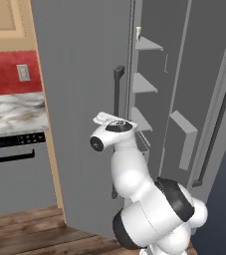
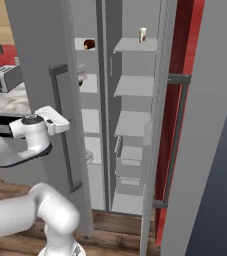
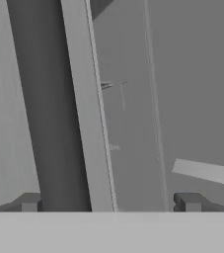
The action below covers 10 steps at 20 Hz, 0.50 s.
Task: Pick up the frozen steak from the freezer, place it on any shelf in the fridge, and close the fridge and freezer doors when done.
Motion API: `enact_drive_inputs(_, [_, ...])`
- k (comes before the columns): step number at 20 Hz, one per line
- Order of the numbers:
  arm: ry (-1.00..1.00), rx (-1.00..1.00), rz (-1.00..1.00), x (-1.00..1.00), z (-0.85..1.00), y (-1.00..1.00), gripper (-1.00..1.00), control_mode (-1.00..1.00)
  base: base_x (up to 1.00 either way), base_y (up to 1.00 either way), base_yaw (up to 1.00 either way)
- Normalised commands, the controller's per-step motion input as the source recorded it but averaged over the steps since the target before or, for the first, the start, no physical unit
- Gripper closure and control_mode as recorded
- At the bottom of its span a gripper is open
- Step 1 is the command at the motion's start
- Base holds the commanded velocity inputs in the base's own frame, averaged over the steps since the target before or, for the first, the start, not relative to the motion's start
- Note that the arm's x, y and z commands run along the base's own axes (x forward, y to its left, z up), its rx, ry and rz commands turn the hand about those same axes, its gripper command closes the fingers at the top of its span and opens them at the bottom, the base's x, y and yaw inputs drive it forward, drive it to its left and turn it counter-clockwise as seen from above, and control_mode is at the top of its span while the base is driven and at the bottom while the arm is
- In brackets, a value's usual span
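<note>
Sitting near the top of the right base view, the frozen steak (image 2: 89, 44) rests on a high shelf (image 2: 86, 48) seen through the gap beside the door (image 2: 40, 75). Lower left, the gripper (image 3: 108, 201) is spread wide and empty, its fingertips (image 3: 29, 201) flanking the door's edge.

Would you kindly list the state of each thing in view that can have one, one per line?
Fridge door: swung open, handle facing the arm.
Freezer door: swung open.
Gripper: open, holding nothing, its tips either side of the fridge door's edge.
Frozen steak: lying on an upper shelf, partly hidden behind the fridge door.
Small carton: upright on the top right-hand shelf.
</note>
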Motion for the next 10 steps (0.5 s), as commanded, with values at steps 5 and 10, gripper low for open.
enact_drive_inputs(5, [0.0,0.0,0.0,0.56,0.04,-0.1,-1.0,-1.0,0.0,0.0,0.0])
enact_drive_inputs(10, [0.0,0.0,0.0,0.55,0.0,-0.05,-1.0,-1.0,0.0,0.0,0.0])
